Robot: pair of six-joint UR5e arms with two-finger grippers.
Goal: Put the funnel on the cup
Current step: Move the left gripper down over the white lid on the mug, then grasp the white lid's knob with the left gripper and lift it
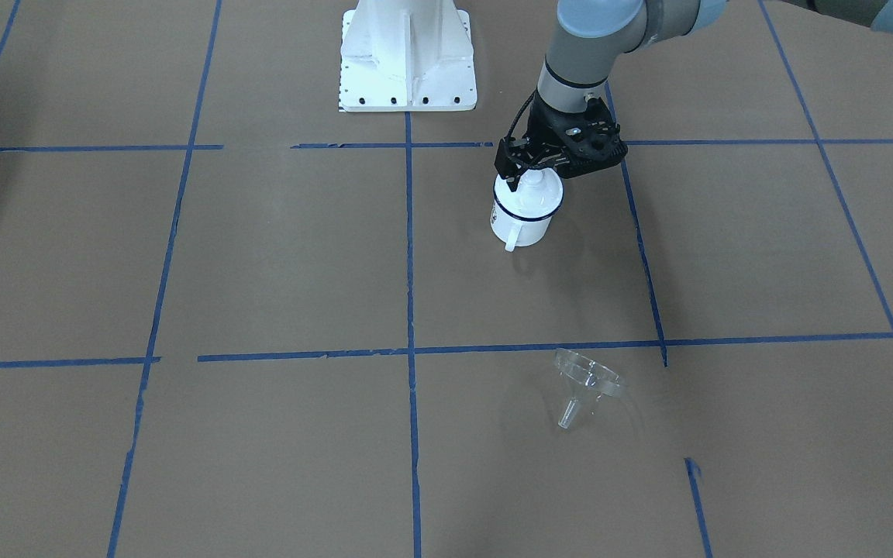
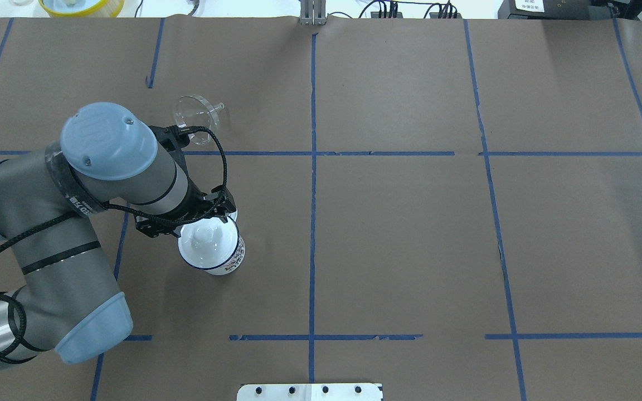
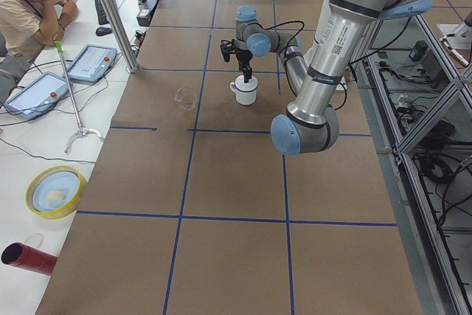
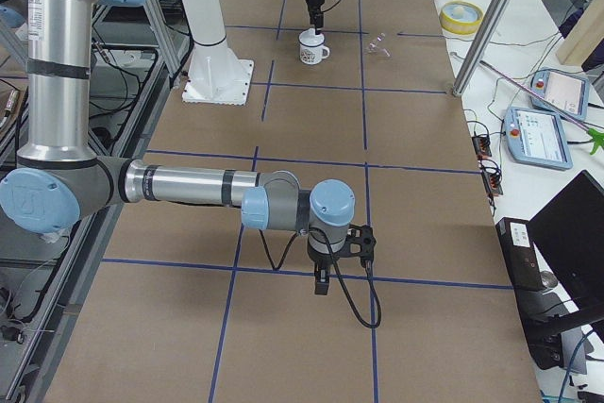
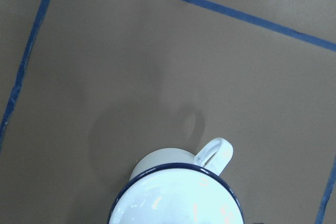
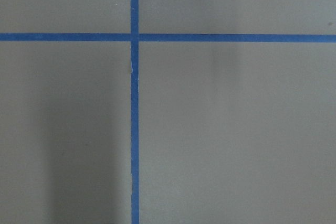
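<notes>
The cup (image 1: pixel 522 225) is a white mug with a dark blue rim, upright left of centre (image 2: pixel 226 262), its handle (image 5: pixel 215 153) facing the funnel. A white knobbed lid (image 2: pixel 207 248) sits on it. My left gripper (image 1: pixel 520 174) points down right over the lid's knob; its fingers are open and not yet gripping the knob. The clear funnel (image 1: pixel 587 380) lies on its side on the far side of the blue tape line (image 2: pixel 194 114), apart from the cup. My right gripper (image 4: pixel 322 282) hangs wide open over bare table far away.
The white robot base plate (image 1: pixel 408 62) stands at the near middle edge. A yellow bowl (image 3: pixel 53 191), a red cylinder (image 3: pixel 26 257), tablets and a seated operator (image 3: pixel 29 5) are beyond the table's far edge. Brown paper with blue tape lines covers the table.
</notes>
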